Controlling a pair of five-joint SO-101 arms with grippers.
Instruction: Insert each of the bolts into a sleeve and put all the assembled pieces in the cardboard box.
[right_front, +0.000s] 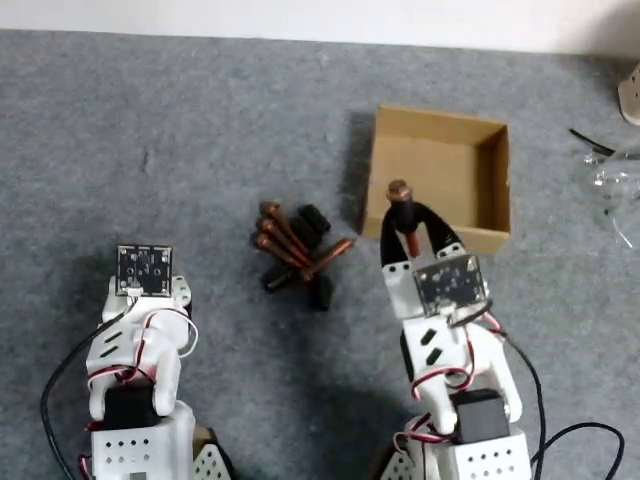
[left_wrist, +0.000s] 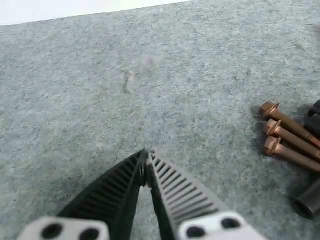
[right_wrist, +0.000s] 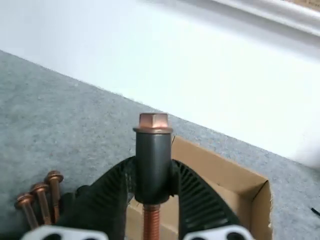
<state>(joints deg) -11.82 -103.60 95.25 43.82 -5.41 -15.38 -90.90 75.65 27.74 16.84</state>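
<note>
My right gripper (right_front: 408, 222) is shut on an assembled piece (right_wrist: 152, 165), a copper bolt through a black sleeve, held upright over the near left wall of the cardboard box (right_front: 492, 170). The box (right_wrist: 225, 170) lies just beyond the piece. Several copper bolts (right_front: 290, 242) and black sleeves (right_front: 313, 222) lie in a pile left of the box. Three bolts (left_wrist: 287, 137) with a black sleeve (left_wrist: 306, 200) lie off to the side of my left gripper (left_wrist: 145, 167), which is shut with nothing in it, low over the grey carpet. Bolts (right_wrist: 40, 197) sit beside my right fingers (right_wrist: 105, 192).
Grey carpet (right_front: 200, 130) covers the table. Clear plastic wrap and dark wires (right_front: 610, 175) lie at the right edge, beyond the box. A white wall (right_wrist: 150, 50) rises behind the carpet's far edge.
</note>
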